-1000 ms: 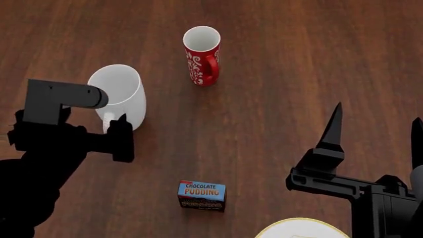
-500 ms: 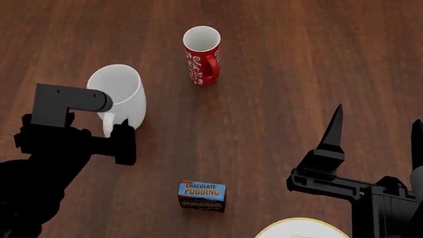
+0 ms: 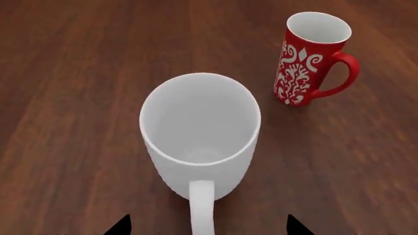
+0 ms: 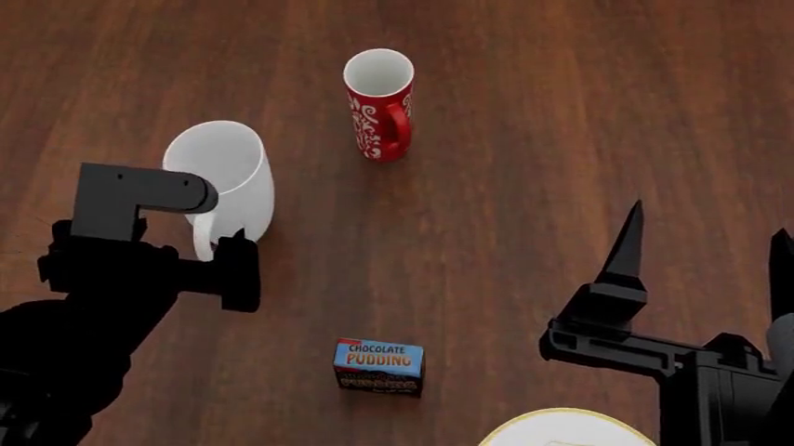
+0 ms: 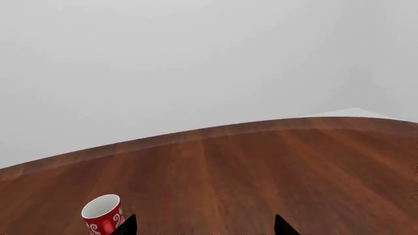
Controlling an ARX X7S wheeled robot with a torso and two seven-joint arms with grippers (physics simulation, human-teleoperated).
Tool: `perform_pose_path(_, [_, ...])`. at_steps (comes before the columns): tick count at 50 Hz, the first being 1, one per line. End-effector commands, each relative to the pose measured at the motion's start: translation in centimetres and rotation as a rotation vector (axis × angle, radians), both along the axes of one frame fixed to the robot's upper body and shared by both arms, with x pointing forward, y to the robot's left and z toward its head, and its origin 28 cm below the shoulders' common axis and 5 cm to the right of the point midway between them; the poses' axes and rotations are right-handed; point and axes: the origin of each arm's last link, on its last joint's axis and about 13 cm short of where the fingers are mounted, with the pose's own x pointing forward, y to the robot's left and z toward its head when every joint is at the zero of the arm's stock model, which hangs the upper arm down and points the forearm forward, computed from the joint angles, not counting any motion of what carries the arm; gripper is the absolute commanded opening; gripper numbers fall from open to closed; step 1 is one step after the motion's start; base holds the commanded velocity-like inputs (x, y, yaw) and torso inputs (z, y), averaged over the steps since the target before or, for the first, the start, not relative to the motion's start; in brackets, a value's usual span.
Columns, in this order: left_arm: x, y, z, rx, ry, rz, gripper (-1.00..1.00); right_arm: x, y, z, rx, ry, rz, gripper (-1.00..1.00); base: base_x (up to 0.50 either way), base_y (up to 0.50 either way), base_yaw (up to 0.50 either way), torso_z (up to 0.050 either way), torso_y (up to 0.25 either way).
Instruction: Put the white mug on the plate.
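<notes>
The white mug [image 4: 225, 174] stands upright on the wooden table, left of centre, its loop handle [image 3: 201, 205] turned toward my left arm. My left gripper [image 3: 205, 227] is open, and its two black fingertips [image 3: 120, 226] sit wide apart on either side of the handle without touching it. In the head view the left gripper [image 4: 199, 245] is right at the mug's near side. The plate [image 4: 566, 430] shows only as a white arc with a yellow rim at the bottom edge. My right gripper [image 4: 705, 253] hangs open above the table near the plate, holding nothing.
A red mug with white swirls [image 4: 378, 93] stands upright beyond the white mug, also seen from both wrists [image 3: 310, 58] [image 5: 103, 216]. A small chocolate pudding box [image 4: 378, 366] stands between the white mug and the plate. The table's far edge [image 5: 216, 131] is seen from the right wrist.
My left gripper has crept down and a little right, closing in on the white mug's handle. The right arm and all objects have stayed put.
</notes>
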Motion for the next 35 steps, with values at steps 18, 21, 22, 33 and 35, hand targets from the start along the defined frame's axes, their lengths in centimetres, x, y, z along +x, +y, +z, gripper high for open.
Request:
perform_pose_path(18, [1.1, -0.4, -0.7, 0.014, 0.028, 0.003, 1.00, 0.1, -0.4, -0.5, 0.012, 0.006, -0.007, 1.00, 0.00, 0.00, 0.00, 0.000, 0.000])
perform_pose_path(21, [1.2, -0.4, -0.8, 0.014, 0.031, 0.004, 1.00, 0.2, -0.4, -0.5, 0.013, 0.008, -0.006, 1.00, 0.00, 0.00, 0.00, 0.000, 0.000])
perform_pose_path(22, [1.2, -0.4, -0.8, 0.012, 0.031, 0.005, 1.00, 0.2, -0.4, -0.5, 0.013, 0.008, -0.006, 1.00, 0.00, 0.00, 0.00, 0.000, 0.000])
perform_pose_path(33, [1.6, -0.3, -1.2, 0.011, 0.042, 0.007, 1.00, 0.2, -0.3, -0.5, 0.011, 0.009, -0.004, 1.00, 0.00, 0.00, 0.00, 0.000, 0.000])
perform_pose_path(35, [1.6, -0.3, -1.1, 0.011, 0.043, 0.006, 1.00, 0.3, -0.3, -0.5, 0.011, 0.011, -0.005, 1.00, 0.00, 0.00, 0.00, 0.000, 0.000])
